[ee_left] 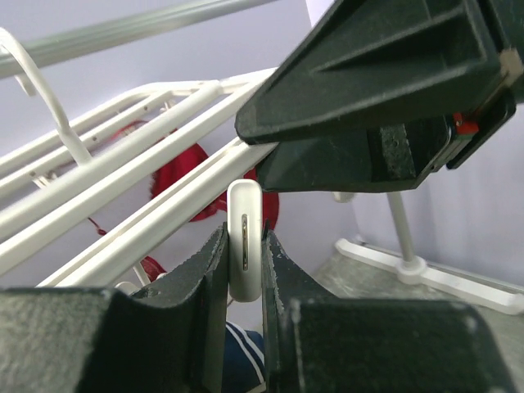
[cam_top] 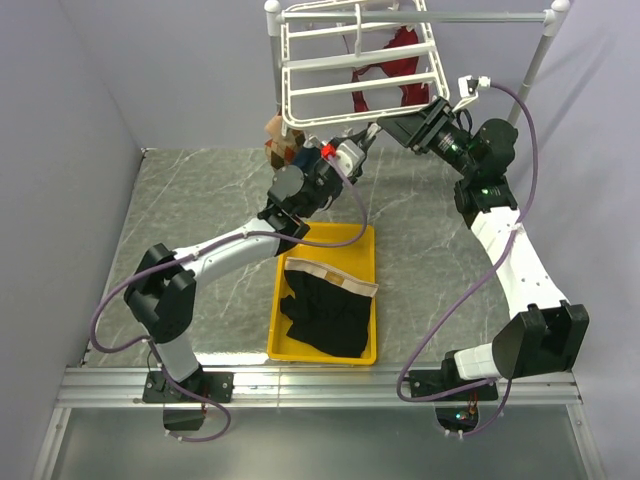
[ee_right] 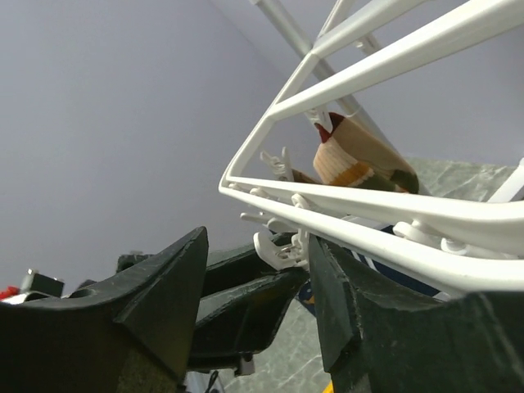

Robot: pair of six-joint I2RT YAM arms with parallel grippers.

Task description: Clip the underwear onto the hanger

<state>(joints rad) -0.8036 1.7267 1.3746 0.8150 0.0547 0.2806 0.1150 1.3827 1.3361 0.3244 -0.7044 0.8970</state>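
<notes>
One clip [ee_left: 244, 205] sits pinched in barely-parted left gripper [ee_left: 244, 240].

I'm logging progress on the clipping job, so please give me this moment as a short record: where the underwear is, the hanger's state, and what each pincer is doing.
underwear: lying crumpled in the yellow tray, not held
hanger: raised at the far side, with a red garment on it
left pincer: shut on a white clip under the hanger's bars
right pincer: open, beside the hanger's edge, gripping nothing
progress: underwear not yet picked up
</notes>
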